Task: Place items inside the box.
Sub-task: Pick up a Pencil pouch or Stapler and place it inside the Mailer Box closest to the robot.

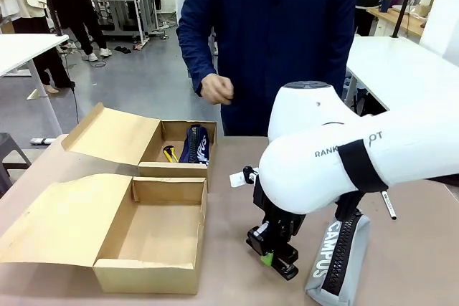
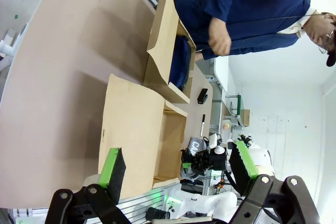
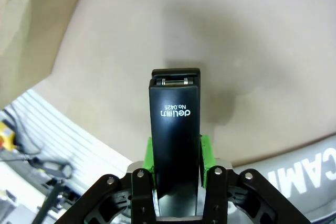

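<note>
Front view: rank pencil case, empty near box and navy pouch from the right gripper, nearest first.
1. Pencil case, on the right beside the right gripper holding the stapler.
2. Empty box, to its left.
3. Navy pouch, inside the far box.

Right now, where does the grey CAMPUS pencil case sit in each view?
Front: CAMPUS pencil case lower right, under the white arm.
Left wrist: small, lower middle.
Right wrist: bottom right corner.
Shared landmark: the right tool, shut on the black stapler, beside it.
</note>
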